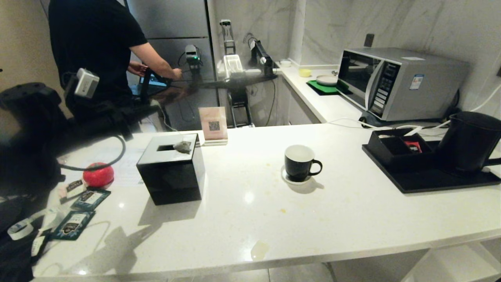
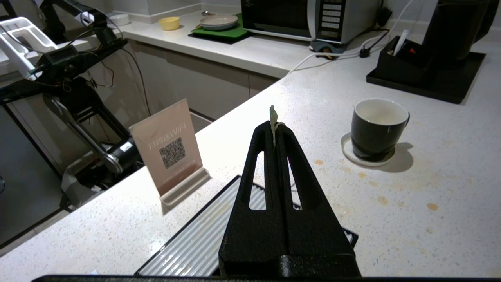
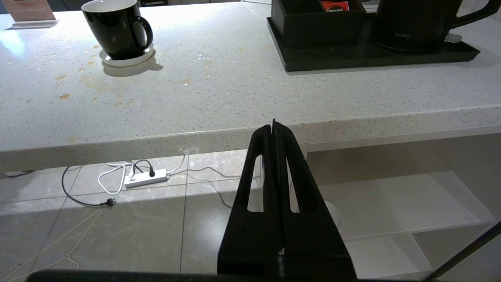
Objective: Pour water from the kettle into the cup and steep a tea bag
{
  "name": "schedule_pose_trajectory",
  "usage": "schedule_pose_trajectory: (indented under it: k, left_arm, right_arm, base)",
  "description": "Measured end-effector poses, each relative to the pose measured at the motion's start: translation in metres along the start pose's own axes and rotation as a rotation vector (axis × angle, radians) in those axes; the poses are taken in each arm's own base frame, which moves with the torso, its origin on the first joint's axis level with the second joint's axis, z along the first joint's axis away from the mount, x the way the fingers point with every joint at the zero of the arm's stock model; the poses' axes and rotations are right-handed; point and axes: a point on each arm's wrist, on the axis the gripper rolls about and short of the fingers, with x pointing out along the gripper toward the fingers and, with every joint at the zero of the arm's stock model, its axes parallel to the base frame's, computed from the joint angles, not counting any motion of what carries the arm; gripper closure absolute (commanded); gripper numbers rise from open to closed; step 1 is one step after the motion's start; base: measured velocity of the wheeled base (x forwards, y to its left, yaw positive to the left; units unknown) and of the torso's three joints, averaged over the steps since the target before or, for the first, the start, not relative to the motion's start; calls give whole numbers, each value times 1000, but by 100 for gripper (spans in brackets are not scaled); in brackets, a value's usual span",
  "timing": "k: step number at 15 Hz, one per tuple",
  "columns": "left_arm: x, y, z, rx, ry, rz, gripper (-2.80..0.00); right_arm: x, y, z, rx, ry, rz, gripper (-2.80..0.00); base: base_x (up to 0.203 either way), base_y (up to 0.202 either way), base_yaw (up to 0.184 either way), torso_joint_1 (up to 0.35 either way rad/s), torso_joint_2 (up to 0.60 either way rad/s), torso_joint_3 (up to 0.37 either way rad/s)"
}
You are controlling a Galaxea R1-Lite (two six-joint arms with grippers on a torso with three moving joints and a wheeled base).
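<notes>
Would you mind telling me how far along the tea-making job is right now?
Early. In hand: the left gripper is shut on the tea bag's tag, the tea bag hanging over the tissue box. Left: the cup looks empty on its saucer, the kettle stands on its tray, and the right gripper is shut out past the counter's front edge.

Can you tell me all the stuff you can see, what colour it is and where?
cup: 1, black, white inside, on a saucer mid-counter
kettle: 1, black, on tray at right
tray: 1, black, counter's right
tea bag: 1, grey mesh, hanging over the tissue box
tissue box: 1, black, left of cup
sachets: several, teal, far left
microwave: 1, silver, back counter
person: 1, black shirt, behind counter
left end effector: shut on the tag
right end effector: shut, out past counter's front edge
</notes>
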Motion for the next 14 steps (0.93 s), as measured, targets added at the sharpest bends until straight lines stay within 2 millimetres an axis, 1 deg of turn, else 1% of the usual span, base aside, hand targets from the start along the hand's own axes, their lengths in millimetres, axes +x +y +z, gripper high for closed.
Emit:
schedule_pose_trajectory:
  k: [3, 9, 14]
  left_arm:
    - [-1, 3, -3, 1, -1, 8, 0]
    - [10, 17, 12, 83, -68, 9, 0]
    - [18, 27, 15, 120, -101, 13, 0]
  right_arm:
    - [0, 0, 0, 0, 0, 1, 0]
    - [0, 0, 0, 0, 0, 0, 0]
    - [0, 0, 0, 0, 0, 0, 0]
  base:
    - [0, 0, 0, 0, 0, 0]
    - [0, 0, 0, 0, 0, 0]
    - [0, 0, 0, 0, 0, 0]
